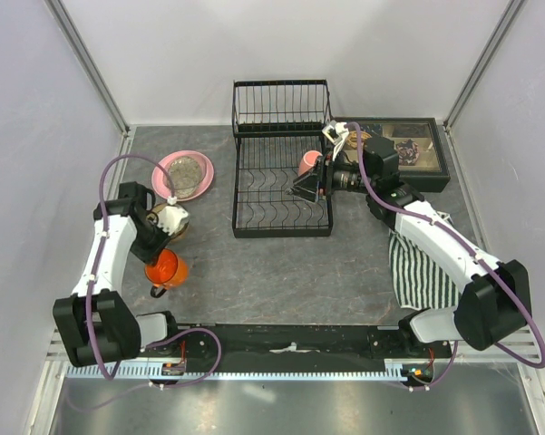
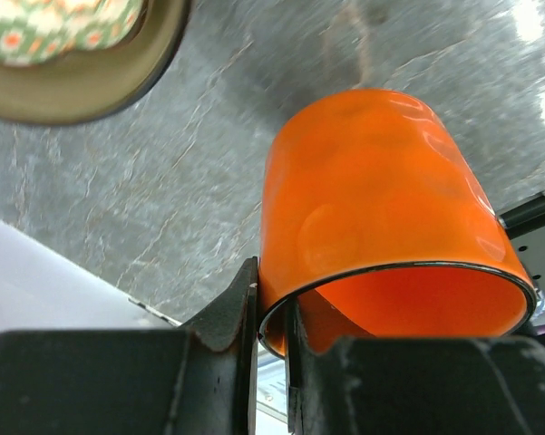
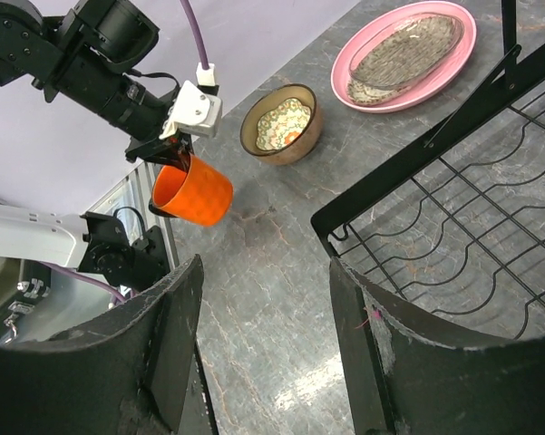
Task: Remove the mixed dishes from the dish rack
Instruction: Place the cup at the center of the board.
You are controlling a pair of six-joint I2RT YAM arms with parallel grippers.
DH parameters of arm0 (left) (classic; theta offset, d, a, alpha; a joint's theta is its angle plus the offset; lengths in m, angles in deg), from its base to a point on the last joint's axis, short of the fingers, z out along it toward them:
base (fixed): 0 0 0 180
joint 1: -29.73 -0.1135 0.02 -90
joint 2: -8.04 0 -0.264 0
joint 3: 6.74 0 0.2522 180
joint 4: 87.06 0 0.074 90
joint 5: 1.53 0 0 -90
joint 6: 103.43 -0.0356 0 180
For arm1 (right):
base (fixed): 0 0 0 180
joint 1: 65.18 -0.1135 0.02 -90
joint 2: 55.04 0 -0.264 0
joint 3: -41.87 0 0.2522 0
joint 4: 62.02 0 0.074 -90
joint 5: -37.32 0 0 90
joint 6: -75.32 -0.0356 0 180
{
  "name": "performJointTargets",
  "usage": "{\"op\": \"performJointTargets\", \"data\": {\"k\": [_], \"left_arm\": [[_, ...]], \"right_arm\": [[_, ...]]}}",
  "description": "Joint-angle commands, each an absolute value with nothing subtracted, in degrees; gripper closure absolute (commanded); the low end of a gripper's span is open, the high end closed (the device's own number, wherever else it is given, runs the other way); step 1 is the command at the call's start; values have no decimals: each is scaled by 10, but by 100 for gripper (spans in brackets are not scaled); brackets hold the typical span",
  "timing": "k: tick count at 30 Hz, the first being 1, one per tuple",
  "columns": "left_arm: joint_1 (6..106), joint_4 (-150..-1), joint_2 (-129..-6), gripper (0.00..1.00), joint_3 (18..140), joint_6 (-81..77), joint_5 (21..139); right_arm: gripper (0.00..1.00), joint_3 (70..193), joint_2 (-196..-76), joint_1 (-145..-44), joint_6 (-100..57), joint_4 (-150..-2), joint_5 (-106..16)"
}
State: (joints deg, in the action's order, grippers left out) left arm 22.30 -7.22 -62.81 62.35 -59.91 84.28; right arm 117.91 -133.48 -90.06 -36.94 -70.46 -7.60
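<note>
You are looking down on a grey stone-patterned table [image 1: 254,272] with a black wire dish rack [image 1: 281,233] at the centre back of the overhead view. Your left gripper [image 2: 270,304], at the left of that view, is pinched narrowly on the rim of the orange mug [image 2: 372,199], one finger inside the mouth and one outside. The mug hangs tilted, its open mouth toward the wrist camera, low over the table, well to the left of the rack. You cannot tell whether its base touches the surface. Just above it in the overhead view, partly hidden by the left wrist, sits the brown bowl [image 3: 281,127], upright on the table, its green and orange patterned inside showing. Further toward the upper left lies the pink plate [image 1: 207,168], flat on the table, with the grey speckled plate [image 1: 186,172] resting on top of it. Your right gripper [image 3: 265,272] reaches over the right side of the rack's flat lower basket, its fingers spread wide with nothing between them. The pink mug [image 1: 308,163] is at the right edge of that basket, just beside the right gripper. You cannot tell whether they touch. At the right of the overhead view a striped cloth [image 1: 417,263] lies under the right arm, and a dark tray [image 1: 435,168] of small items sits behind it, beside the rack.
</note>
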Motion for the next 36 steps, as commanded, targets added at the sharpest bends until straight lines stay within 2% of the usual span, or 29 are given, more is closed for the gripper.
{"op": "performJointTargets", "data": {"k": [1, 14, 36], "left_arm": [[189, -76, -629, 98, 645, -646, 848], [80, -120, -668, 98, 618, -699, 851], [61, -183, -749, 98, 607, -699, 880]], "right_arm": [[34, 1179, -1313, -900, -364, -680, -74], [34, 1179, -1317, -899, -370, -674, -70], [34, 1175, -1312, -899, -365, -677, -73]]}}
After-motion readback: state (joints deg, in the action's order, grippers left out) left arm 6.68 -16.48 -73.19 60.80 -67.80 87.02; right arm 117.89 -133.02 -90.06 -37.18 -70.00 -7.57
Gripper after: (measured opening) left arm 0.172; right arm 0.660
